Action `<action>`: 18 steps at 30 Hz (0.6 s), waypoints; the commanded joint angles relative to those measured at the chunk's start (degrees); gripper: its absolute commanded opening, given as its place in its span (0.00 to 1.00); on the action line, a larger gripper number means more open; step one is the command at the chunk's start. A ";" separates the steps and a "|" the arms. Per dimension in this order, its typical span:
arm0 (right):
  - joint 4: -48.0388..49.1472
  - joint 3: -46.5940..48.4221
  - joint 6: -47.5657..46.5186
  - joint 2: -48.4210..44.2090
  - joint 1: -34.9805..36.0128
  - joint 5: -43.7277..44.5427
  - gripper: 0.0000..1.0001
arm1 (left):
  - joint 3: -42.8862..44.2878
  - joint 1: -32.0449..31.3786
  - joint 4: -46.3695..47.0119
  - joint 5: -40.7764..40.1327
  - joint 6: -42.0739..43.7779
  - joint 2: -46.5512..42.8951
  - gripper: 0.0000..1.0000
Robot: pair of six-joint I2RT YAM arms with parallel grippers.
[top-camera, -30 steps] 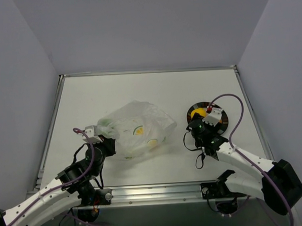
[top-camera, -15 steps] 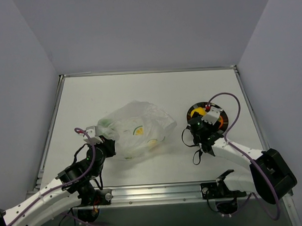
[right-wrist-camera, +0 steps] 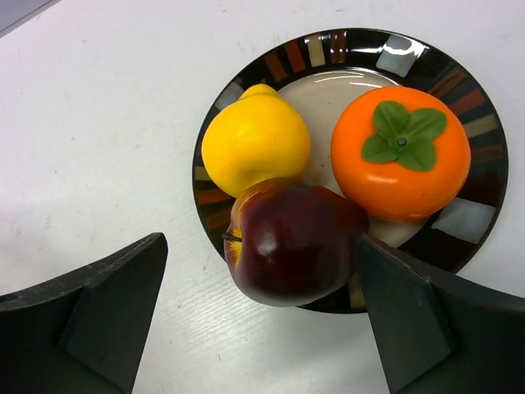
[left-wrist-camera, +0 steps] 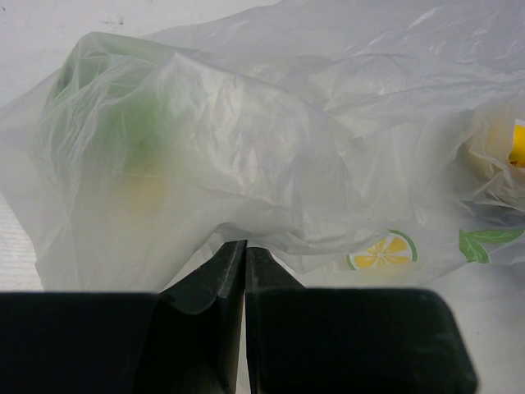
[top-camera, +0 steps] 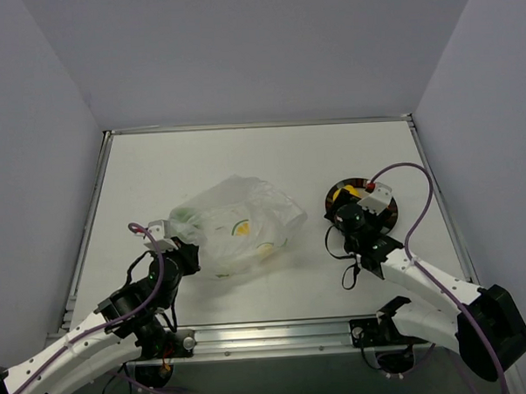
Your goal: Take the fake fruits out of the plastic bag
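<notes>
The plastic bag [top-camera: 238, 224] lies crumpled at mid-table, translucent white with citrus-slice prints. My left gripper [top-camera: 189, 253] is shut on its near-left edge; in the left wrist view the film [left-wrist-camera: 287, 148] bunches at the closed fingertips [left-wrist-camera: 245, 245]. A green fruit [left-wrist-camera: 139, 115] and a yellow one [left-wrist-camera: 517, 152] show dimly through the bag. My right gripper [right-wrist-camera: 261, 246] stands open over the near edge of a dark plate [right-wrist-camera: 344, 45]. A dark red apple [right-wrist-camera: 295, 242] rests there between the fingers, beside a lemon [right-wrist-camera: 256, 148] and a persimmon [right-wrist-camera: 400, 156].
The dark striped plate [top-camera: 356, 178] sits right of the bag on the white table. Grey walls close off the back and both sides. A metal rail runs along the near edge by the arm bases.
The right gripper has shifted slightly over the plate and its jaws have spread wider around the apple. The left arm and the bag have not moved.
</notes>
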 commanded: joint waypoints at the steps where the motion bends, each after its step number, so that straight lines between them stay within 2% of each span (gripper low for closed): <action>1: -3.79 1.63 -0.97 -3.72 1.00 1.00 0.92 | 4.37 0.35 -2.09 -0.08 -0.01 -0.38 0.02; 4: -6.43 3.92 -2.28 -8.63 4.69 0.91 0.85 | 5.16 0.35 -3.67 -0.34 -0.09 -1.26 0.02; 7: -6.87 6.47 -5.62 -12.33 11.17 0.65 0.60 | 5.86 0.35 -5.25 -0.60 -0.27 -2.40 0.02; 8: -6.87 7.26 -6.76 -12.70 12.86 0.30 0.47 | 6.04 0.35 -5.52 -0.60 -0.36 -2.66 0.02; 9: -6.09 8.92 -7.55 -12.96 14.35 -1.71 0.43 | 6.22 0.35 -5.96 -0.52 -0.36 -2.93 0.02; 12: -3.38 12.08 -10.80 -12.17 20.68 -3.48 0.33 | 6.65 0.35 -7.01 -0.69 -0.80 -2.93 0.02; 15: 0.49 14.20 -15.27 -10.07 28.94 -3.40 0.27 | 6.92 0.35 -7.98 -0.60 -1.24 -3.02 0.02; 18: 4.36 17.36 -19.23 -6.47 36.23 -6.03 0.26 | 7.18 0.44 -9.12 -1.21 -1.24 -3.46 0.02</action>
